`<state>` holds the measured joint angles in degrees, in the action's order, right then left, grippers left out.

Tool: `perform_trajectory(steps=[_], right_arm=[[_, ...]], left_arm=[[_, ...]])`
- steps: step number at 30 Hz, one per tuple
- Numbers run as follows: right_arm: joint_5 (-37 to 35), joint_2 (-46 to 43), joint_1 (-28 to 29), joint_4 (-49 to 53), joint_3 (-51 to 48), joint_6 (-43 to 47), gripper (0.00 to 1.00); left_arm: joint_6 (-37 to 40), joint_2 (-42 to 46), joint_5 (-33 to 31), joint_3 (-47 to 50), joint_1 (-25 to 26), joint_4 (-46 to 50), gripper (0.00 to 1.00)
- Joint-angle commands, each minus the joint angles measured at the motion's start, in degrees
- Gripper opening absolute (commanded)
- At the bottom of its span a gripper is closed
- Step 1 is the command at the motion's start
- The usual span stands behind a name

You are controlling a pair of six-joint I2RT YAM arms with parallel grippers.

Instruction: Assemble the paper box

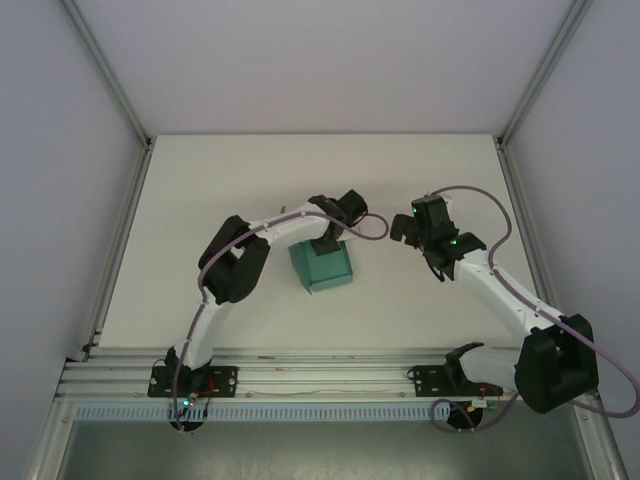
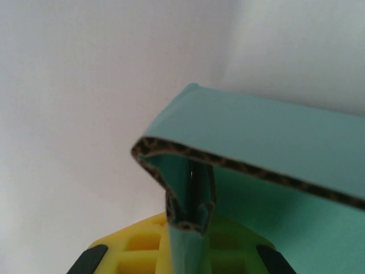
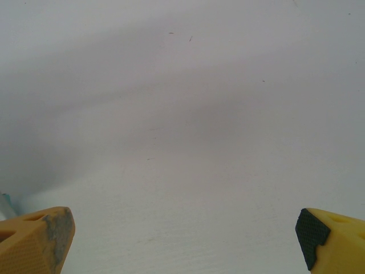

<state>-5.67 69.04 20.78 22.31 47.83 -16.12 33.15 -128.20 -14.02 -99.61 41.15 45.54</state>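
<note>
The teal paper box [image 1: 322,266] lies partly folded at the middle of the white table. My left gripper [image 1: 329,244] comes down on its far edge and is shut on it. In the left wrist view a doubled-over wall of the paper box [image 2: 274,131], with its corrugated cut edge showing, is pinched in my left gripper [image 2: 188,242] between the yellow fingers [image 2: 134,248]. My right gripper [image 1: 412,226] hovers to the right of the box, apart from it. In its own view my right gripper [image 3: 185,245] is open, with only bare table between its fingertips [image 3: 43,240].
White walls and aluminium posts [image 1: 110,90] close in the table [image 1: 250,170] on the left, right and back. A metal rail [image 1: 320,380] with the arm bases runs along the near edge. The right arm's mauve cable [image 1: 490,205] loops over the table's right side.
</note>
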Motion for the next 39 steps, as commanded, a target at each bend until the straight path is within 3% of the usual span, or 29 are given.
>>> perform_trajectory(steps=[1,7,12,13,15,26,27,29,31,39], right_arm=[[-2.2,-0.4,-0.5,0.5,-0.7,-1.1,1.0],[-2.6,-1.3,-0.5,-1.7,-2.0,-1.8,1.0],[-2.2,-2.5,-0.6,-2.1,-2.6,-1.2,1.0],[-1.9,-2.7,-0.7,-2.0,-2.6,-1.0,1.0],[-1.6,-2.8,-0.7,-1.9,-2.7,-0.9,1.0],[2.8,-10.1,-1.1,0.0,-3.9,1.0,1.0],[2.9,-10.7,-1.2,-0.1,-4.2,1.1,1.0],[3.3,-11.8,-1.2,-0.2,-4.8,1.5,1.0],[3.6,-12.6,-1.2,-0.1,-5.1,1.9,1.0],[5.8,-13.8,-1.6,-1.4,-5.8,3.7,1.0]], left_arm=[[0.7,-6.7,-4.5,0.0,0.7,-2.8,0.0],[0.4,-11.5,-6.8,-0.7,1.5,-4.3,0.0],[0.2,-8.4,-5.7,2.1,1.1,-7.0,0.02],[0.3,-7.8,-5.0,2.2,1.0,-6.8,0.13],[0.0,-6.4,-4.0,2.1,0.5,-6.2,0.24],[1.9,2.2,4.9,-1.1,-1.3,-2.7,0.69],[2.5,3.1,6.6,-1.2,-1.3,-2.4,0.79],[3.6,4.9,9.4,-1.2,-1.6,-1.9,0.84],[3.9,6.4,11.0,-1.5,-1.8,-1.6,0.97],[-0.4,12.7,15.5,-2.5,-3.6,-5.4,1.0]])
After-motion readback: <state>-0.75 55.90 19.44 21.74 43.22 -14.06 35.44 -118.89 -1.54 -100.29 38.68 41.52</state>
